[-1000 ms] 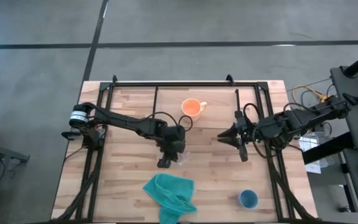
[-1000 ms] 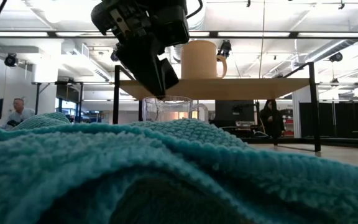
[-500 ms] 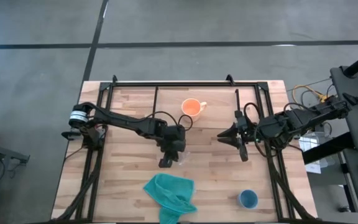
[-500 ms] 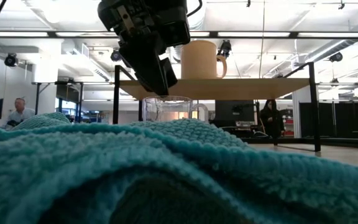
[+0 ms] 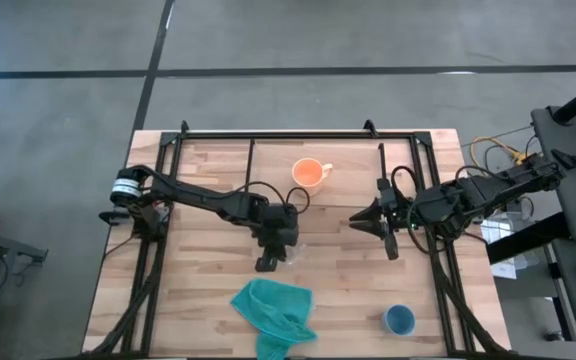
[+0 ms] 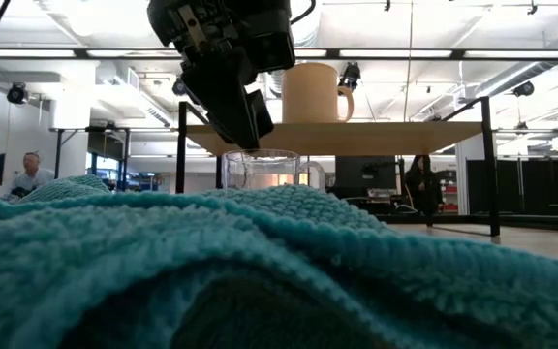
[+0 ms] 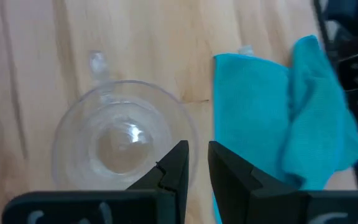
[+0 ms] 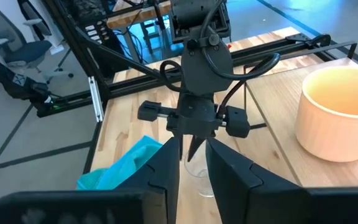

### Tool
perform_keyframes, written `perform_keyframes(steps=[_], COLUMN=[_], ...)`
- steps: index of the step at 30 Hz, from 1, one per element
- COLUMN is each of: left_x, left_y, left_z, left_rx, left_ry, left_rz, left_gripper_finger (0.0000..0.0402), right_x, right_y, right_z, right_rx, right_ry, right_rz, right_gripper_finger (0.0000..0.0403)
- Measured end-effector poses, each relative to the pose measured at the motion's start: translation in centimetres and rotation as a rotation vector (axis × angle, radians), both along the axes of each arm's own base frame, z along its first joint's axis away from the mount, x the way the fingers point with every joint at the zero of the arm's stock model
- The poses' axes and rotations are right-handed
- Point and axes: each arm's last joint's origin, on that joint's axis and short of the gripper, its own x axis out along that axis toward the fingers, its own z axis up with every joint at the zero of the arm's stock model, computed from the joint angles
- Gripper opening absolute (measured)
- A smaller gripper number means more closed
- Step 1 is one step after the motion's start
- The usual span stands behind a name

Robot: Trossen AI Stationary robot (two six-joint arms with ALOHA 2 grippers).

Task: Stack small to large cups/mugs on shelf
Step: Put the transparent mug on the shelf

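The tiny clear glass cup (image 7: 120, 143) (image 6: 262, 170) stands upright on the tabletop. My left gripper (image 7: 197, 158) (image 6: 248, 143) (image 5: 266, 262) is slightly open and points down, its tips level with the left part of the cup's rim. No finger shows inside the glass. The orange mug (image 5: 310, 172) (image 6: 313, 92) stands upright on the shelf (image 6: 386, 138). The blue cup (image 5: 399, 320) sits on the table by its near right corner. My right gripper (image 5: 358, 220) (image 8: 192, 162) is slightly open and waits right of the middle, pointing toward the left arm. My left gripper's slightly parted fingertips (image 6: 250, 145) stand right at the left part of the glass cup's rim (image 6: 260, 153), coming from above and pointing down. Whether they touch the rim, I cannot tell.
A crumpled teal cloth (image 5: 273, 310) lies near the table's near edge, just in front of the glass, and fills the low view's foreground (image 6: 260, 271). The shelf's black legs (image 6: 487, 165) and frame bars (image 5: 298, 133) stand around the far half. People show in the room behind.
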Motion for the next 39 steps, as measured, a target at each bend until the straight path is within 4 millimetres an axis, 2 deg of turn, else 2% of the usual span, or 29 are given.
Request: perform_keyframes(steps=[12, 39], left_x=[-0.23, -0.15], left_y=[0.08, 0.13], left_z=[-0.71, -0.95], left_rx=[0.02, 0.037], left_ry=[0.008, -0.014], left_rz=[0.013, 0.024], left_gripper_finger=[0.0048, 0.0047], right_x=[0.0, 0.0], right_y=[-0.01, 0.0], right_z=[0.0, 0.01], right_rx=[0.0, 0.002], right_ry=[0.0, 0.0], right_rz=[-0.002, -0.002], right_gripper_finger=[0.007, 0.0075])
